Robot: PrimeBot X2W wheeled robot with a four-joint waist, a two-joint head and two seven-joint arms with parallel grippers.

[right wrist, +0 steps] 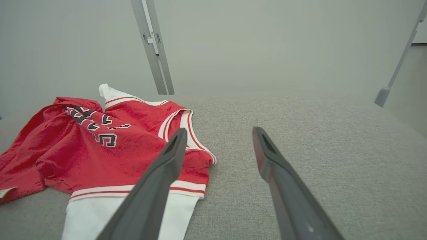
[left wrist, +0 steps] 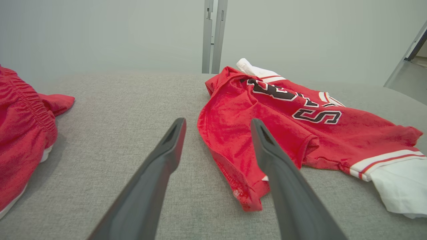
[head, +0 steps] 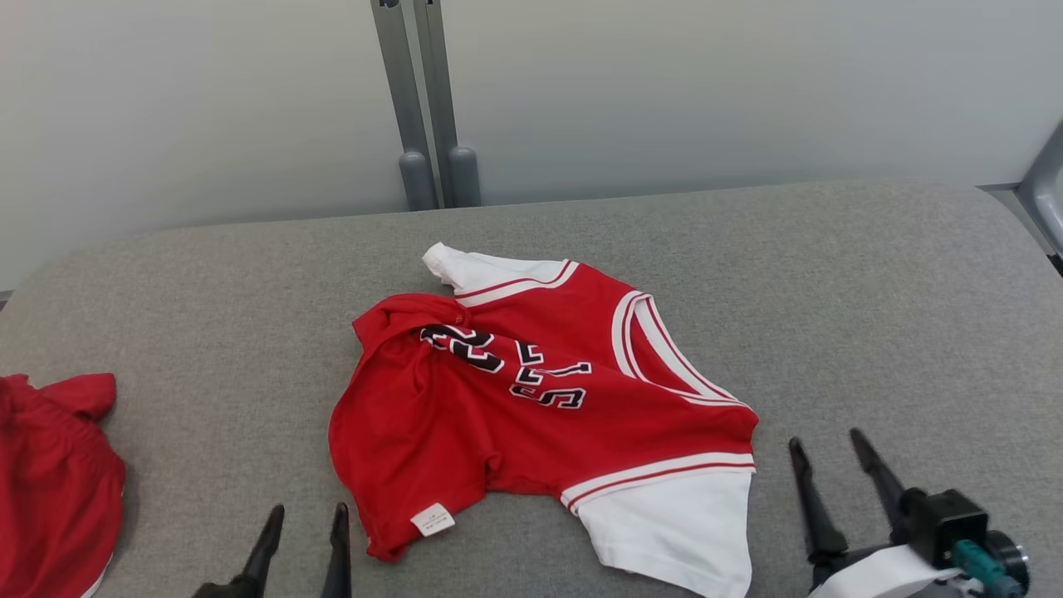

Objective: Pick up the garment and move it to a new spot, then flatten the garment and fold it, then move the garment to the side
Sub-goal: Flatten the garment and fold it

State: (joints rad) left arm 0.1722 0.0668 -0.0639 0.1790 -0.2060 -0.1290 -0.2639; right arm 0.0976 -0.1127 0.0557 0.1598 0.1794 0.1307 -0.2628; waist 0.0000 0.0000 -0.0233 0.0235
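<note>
The garment (head: 540, 399) is a red shirt with white sleeves and black letters, lying rumpled in the middle of the grey padded table (head: 872, 291); its lower hem is bunched and a white label shows at its near corner. My left gripper (head: 307, 519) stands open just in front of that near left corner, touching nothing. In the left wrist view the garment (left wrist: 300, 120) lies ahead and to the right of my open left gripper (left wrist: 218, 125). My right gripper (head: 826, 448) is open beside the near white sleeve. The right wrist view has the garment (right wrist: 100, 146) left of my open right gripper (right wrist: 218, 133).
A second red piece of clothing (head: 50, 490) lies at the table's left edge, also seen as red cloth (left wrist: 23, 133) in the left wrist view. Two grey posts (head: 423, 108) rise behind the table against a pale wall. Bare grey surface stretches to the right of the garment.
</note>
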